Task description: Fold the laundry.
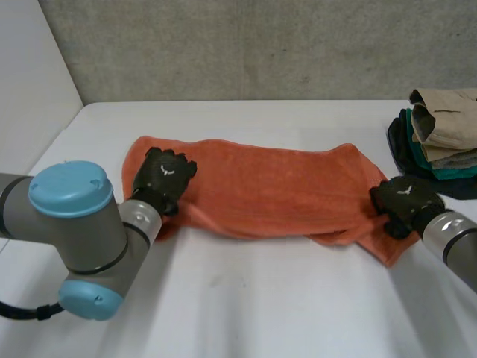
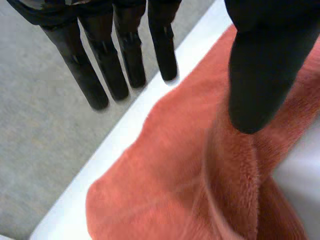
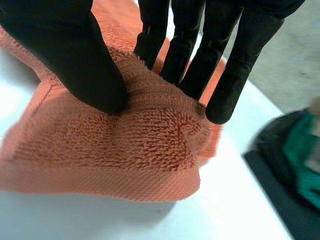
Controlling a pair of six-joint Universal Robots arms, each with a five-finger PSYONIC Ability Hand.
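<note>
The left arm [image 1: 74, 246] reaches to an orange towel [image 1: 268, 190] stretched across the table [image 1: 261, 298]. The left hand [image 2: 260, 75] hovers open over the towel's left end, and the right hand [image 3: 65, 50] pinches its right end. A fold looks underway; the left hand needs a grip first. Folded clothes [image 1: 443, 138] lie beyond.

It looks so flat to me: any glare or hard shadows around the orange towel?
Head view: even light, no glare on the table, a thin soft shadow edging the towel. Right wrist view: soft shadow under the end the right hand pinches.
</note>
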